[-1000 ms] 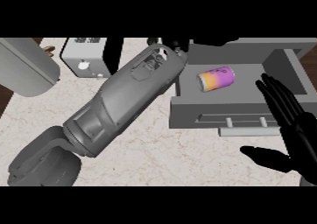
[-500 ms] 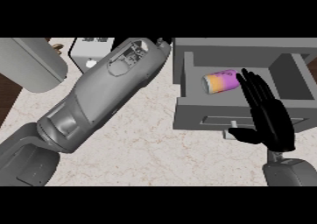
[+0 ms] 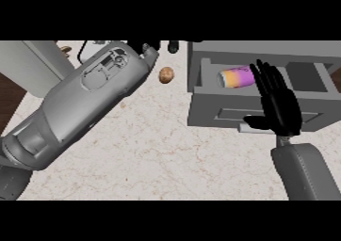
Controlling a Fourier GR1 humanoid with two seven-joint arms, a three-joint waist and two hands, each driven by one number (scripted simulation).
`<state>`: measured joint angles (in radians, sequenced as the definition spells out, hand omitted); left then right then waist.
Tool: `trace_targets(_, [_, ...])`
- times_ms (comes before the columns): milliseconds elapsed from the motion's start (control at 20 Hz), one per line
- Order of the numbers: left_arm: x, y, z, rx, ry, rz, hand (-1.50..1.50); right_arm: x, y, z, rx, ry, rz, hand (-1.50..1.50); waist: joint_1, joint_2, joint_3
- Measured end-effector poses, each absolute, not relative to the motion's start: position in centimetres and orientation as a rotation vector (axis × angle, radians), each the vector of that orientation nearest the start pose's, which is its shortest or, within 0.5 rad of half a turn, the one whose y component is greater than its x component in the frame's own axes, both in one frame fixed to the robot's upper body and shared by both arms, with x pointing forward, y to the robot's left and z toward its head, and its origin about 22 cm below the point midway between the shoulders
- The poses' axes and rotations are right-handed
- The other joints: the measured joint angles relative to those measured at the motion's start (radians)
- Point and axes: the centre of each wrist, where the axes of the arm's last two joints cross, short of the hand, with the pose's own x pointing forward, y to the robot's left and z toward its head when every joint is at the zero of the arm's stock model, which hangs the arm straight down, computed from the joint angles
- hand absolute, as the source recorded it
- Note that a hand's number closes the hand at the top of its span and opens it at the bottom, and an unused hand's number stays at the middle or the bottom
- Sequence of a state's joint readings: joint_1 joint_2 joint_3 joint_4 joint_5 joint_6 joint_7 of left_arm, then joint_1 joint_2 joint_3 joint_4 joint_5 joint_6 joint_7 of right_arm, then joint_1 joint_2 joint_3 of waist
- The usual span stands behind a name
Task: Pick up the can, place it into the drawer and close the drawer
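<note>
meanwhile the flat, open right hand [image 3: 280, 109] had moved in over the front of the single drawer [image 3: 215, 112], one can [image 3: 236, 76] lying inside.

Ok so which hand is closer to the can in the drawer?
Right. The right hand is open over the drawer, just beside the can, on its right. The left hand is outside the drawer, off to the can's left.

can [image 3: 234, 76] — right end hidden, behind right robot hand [image 3: 279, 107]
</note>
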<state>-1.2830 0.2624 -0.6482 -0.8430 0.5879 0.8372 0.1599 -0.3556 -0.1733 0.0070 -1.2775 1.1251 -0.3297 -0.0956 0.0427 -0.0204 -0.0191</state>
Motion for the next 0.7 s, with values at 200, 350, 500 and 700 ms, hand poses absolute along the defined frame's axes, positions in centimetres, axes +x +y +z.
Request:
trace_targets(200, [41.1,6.5,22.4,0.232,-1.773,-0.045,-1.50,34.4,-24.1,2.6,-1.247,-1.694,0.950,-1.50,0.010,-0.002,-0.005])
trace_targets(350, [41.0,8.2,22.1,0.239,-1.763,-0.048,-1.50,35.6,-24.3,2.4,-1.288,-1.692,0.952,-1.50,0.016,0.000,-0.005])
trace_targets(500, [40.5,8.7,22.1,0.240,-1.755,-0.051,-1.50,36.8,-24.3,2.2,-1.331,-1.686,0.925,-1.50,0.020,0.002,-0.004])
trace_targets(700, [40.1,10.5,21.4,0.242,-1.743,-0.055,-1.50,38.6,-24.2,2.5,-1.365,-1.690,0.898,-1.50,0.022,0.009,0.000])
